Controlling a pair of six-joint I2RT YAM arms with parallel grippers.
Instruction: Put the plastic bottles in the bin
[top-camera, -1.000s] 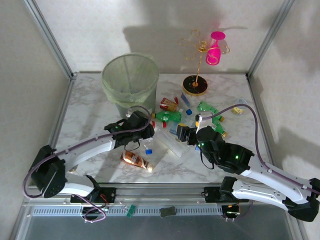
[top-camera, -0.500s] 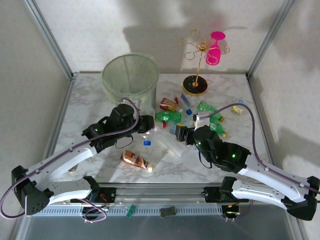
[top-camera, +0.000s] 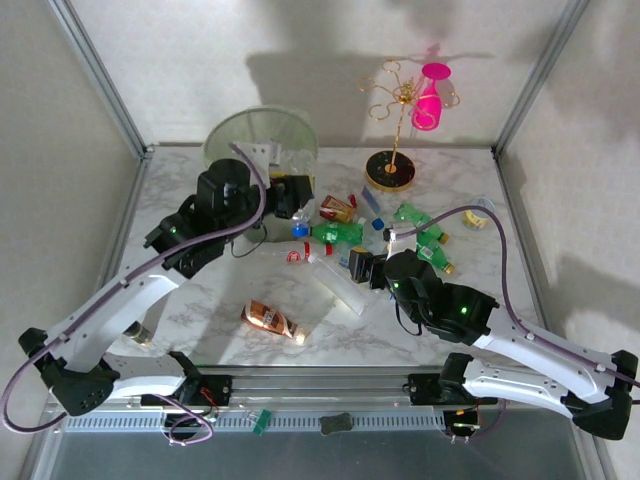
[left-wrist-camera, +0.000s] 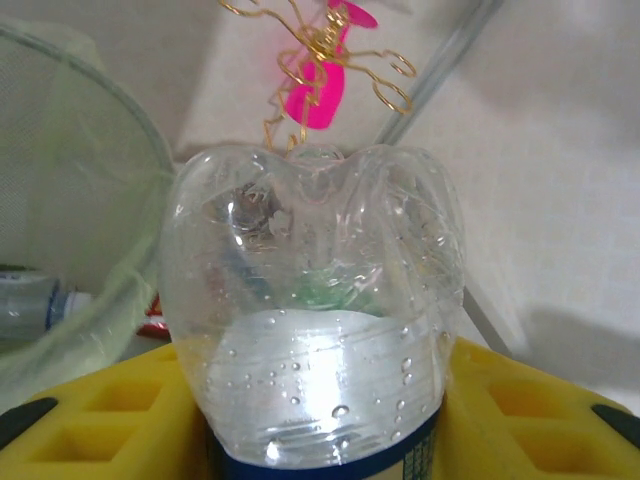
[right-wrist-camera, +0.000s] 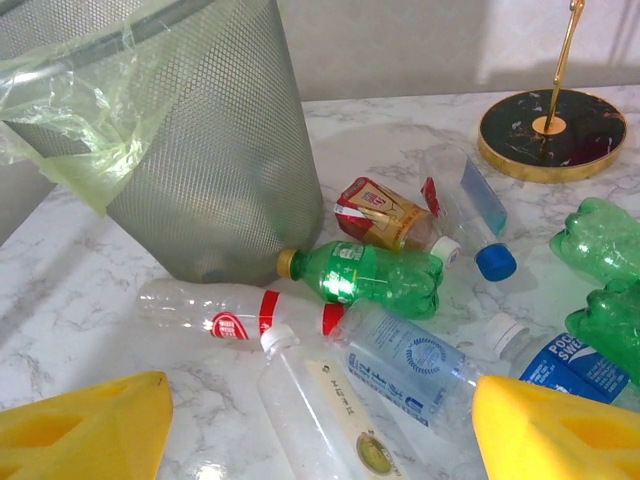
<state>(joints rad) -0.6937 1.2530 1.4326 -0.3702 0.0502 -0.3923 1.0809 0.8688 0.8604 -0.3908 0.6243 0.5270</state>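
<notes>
The left gripper (top-camera: 290, 190) has risen from mid-tabletop (top-camera: 350, 330) to the rim of the bin (top-camera: 225, 128), which stands by the far edge, left of centre, so a drop looks close. The left wrist view shows what the overhead hides: its pads clamp a clear bottle (left-wrist-camera: 315, 300). The right gripper (right-wrist-camera: 320, 420) hangs partly spread and empty over the scattered bottles (right-wrist-camera: 375, 275).

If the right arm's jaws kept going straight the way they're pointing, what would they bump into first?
Probably the bin; the clear white-capped bottle and the green bottle lie below their path. Depth is hard to judge here.
</notes>
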